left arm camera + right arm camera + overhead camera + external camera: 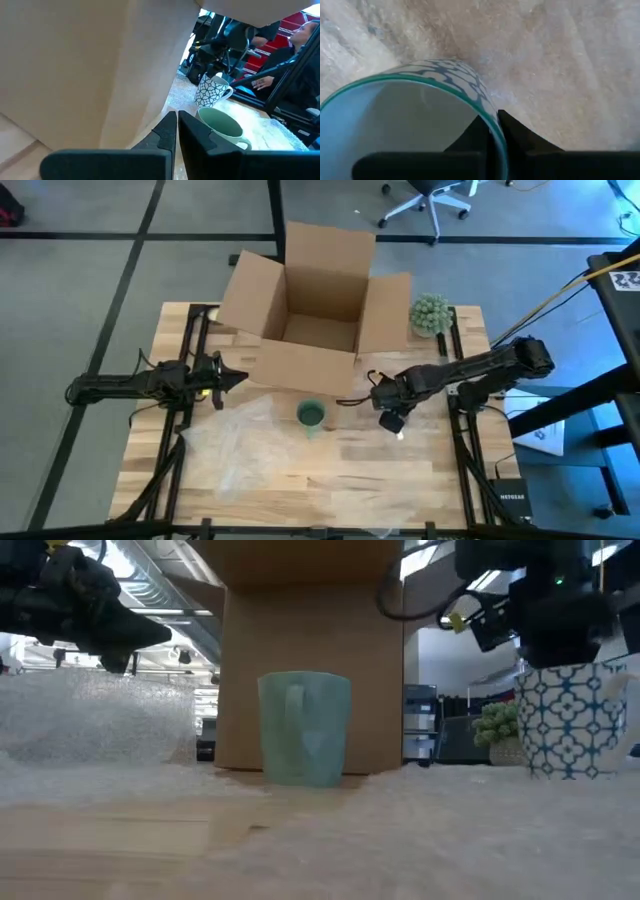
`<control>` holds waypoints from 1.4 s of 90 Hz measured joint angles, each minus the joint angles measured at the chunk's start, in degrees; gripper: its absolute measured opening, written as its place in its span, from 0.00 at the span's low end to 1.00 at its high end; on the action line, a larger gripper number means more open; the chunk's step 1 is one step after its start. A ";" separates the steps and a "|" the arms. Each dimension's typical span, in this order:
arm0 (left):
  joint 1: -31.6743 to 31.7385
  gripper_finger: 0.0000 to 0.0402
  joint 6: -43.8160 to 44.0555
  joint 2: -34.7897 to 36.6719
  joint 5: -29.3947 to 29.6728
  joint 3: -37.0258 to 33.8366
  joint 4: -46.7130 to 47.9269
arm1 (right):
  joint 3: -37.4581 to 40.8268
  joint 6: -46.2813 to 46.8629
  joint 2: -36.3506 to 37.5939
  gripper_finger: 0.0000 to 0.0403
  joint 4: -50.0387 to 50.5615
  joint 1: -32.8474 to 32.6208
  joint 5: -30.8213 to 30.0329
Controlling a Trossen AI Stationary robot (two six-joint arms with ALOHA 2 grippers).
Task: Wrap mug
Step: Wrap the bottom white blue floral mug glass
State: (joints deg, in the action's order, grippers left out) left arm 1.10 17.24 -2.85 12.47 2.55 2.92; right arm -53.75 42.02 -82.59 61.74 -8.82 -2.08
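Note:
A plain green mug stands upright on bare wood between clear bubble-wrap sheets in front of an open cardboard box. To its right is a white mug with a blue pattern, with my right gripper shut on it. In the high view the gripper hides most of that mug. My left gripper hovers shut and empty beside the box's left front corner. My right gripper pinches the patterned mug's rim, one finger inside the mug and one outside against the wall. The fingers come from above, pointing down. The mug stays upright, its base at the bubble wrap; whether it rests there or hangs just clear, I cannot tell.
The box has its flaps spread open across the table's far middle. A small green plant stands at the far right. Bare wood shows along the near edge. A person sits beyond the table's right side.

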 joint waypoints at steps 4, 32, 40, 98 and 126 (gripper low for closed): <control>0.00 0.00 -0.10 0.00 -0.02 0.00 0.00 | 0.41 -0.03 0.04 0.04 -0.28 -0.12 -0.42; 0.00 0.00 -0.07 0.01 -0.01 0.00 0.02 | -5.19 -0.15 0.04 0.31 7.77 -0.15 -1.32; 0.00 0.00 -0.05 0.02 0.00 0.00 0.00 | -9.95 -0.31 0.24 0.39 13.62 -0.41 -0.28; 0.00 0.00 1.39 0.00 0.01 0.04 0.46 | -19.73 3.78 -10.97 0.47 -22.98 -38.46 -12.13; 0.07 0.00 1.87 0.01 0.24 0.05 0.55 | -19.70 1.37 -30.88 0.45 -37.86 -40.28 -6.01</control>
State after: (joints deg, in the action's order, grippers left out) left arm 1.17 19.11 -2.84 12.71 2.60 3.46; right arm -73.45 43.39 -113.46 23.88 -49.10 -8.09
